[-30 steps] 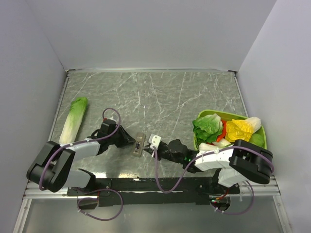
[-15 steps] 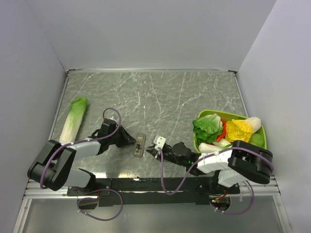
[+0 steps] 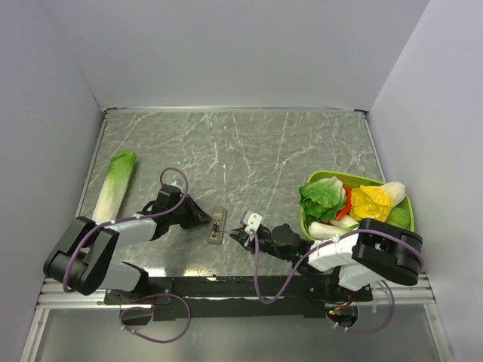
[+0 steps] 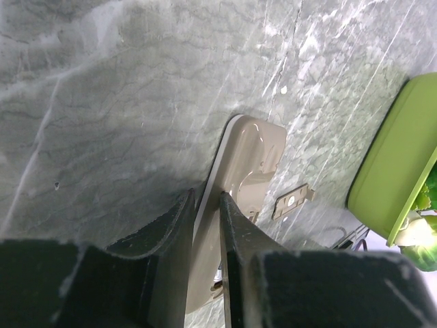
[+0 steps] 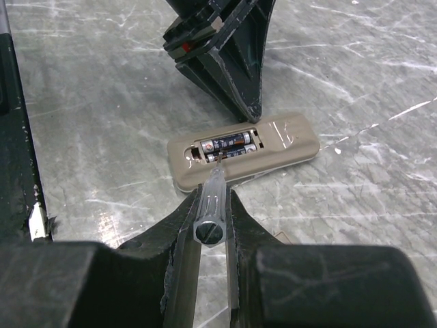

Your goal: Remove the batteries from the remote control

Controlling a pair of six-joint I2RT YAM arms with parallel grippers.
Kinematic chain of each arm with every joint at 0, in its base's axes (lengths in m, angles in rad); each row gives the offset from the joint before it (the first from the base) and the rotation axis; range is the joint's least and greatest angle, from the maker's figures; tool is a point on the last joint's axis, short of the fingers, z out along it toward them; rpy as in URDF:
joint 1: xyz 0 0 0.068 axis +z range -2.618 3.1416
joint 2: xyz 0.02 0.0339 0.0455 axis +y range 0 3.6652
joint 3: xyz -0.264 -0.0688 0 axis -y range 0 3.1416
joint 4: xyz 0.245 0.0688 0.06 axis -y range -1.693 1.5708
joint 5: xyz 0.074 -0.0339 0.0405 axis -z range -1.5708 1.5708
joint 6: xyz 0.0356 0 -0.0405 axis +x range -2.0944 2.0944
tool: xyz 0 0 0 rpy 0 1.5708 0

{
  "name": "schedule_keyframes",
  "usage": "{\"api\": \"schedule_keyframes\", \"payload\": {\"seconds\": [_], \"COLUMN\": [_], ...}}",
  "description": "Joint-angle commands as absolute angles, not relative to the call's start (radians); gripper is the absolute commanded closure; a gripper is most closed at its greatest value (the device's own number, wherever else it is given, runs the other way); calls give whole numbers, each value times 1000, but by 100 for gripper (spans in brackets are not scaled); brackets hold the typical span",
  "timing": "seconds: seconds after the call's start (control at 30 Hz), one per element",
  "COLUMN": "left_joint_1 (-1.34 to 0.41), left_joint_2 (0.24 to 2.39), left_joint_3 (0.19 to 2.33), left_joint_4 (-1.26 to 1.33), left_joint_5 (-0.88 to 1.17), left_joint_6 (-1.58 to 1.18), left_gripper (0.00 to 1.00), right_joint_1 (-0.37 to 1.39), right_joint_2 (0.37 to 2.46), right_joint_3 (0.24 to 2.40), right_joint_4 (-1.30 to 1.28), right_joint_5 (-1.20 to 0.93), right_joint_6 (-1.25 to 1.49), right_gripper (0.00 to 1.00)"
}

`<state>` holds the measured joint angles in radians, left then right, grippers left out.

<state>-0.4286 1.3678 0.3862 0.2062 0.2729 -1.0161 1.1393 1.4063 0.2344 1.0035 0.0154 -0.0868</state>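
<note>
Remote control gripped by left claw, right claw clenching pin by batteries, green tray nearby

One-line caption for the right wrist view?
Right gripper, shut on a metal tool, points it at the batteries in the open remote control.

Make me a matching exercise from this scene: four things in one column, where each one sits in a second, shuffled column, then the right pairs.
Things
1. long pale-green cabbage
2. two small dark cylindrical batteries
3. slim silver metal rod
4. grey-tan rectangular plastic remote control

Places
A. pinched between the right fingers
B. lying alone on the left side of the grey marble table
C. edge clamped by the left fingers
D. inside the remote's open recess

Pairs: 1-B, 2-D, 3-A, 4-C
</note>
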Motion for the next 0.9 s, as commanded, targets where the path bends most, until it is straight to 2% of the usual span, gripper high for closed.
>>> {"api": "schedule_keyframes", "payload": {"seconds": [0.0,0.43,0.7,0.8,0.87], "left_joint_1": [-449,-456,-456,-456,-457], "left_joint_2": [1417,1408,1280,1262,1275], "left_joint_3": [360,377,420,426,431], "left_joint_4": [87,92,45,55,67], "left_joint_5": [276,288,265,271,279], "left_joint_6": [-994,-994,-951,-936,-927], "left_gripper": [75,74,53,49,49], "right_joint_1": [1163,1167,1169,1170,1170], "right_joint_2": [1424,1445,1448,1451,1454], "right_joint_3": [190,150,186,187,193], "right_joint_4": [977,1067,1008,1009,1005], "right_joint_5": [-15,-2,-2,-2,-2], "right_joint_6": [-29,-14,-31,-34,-35], "right_gripper": [100,100,100,100,100]}}
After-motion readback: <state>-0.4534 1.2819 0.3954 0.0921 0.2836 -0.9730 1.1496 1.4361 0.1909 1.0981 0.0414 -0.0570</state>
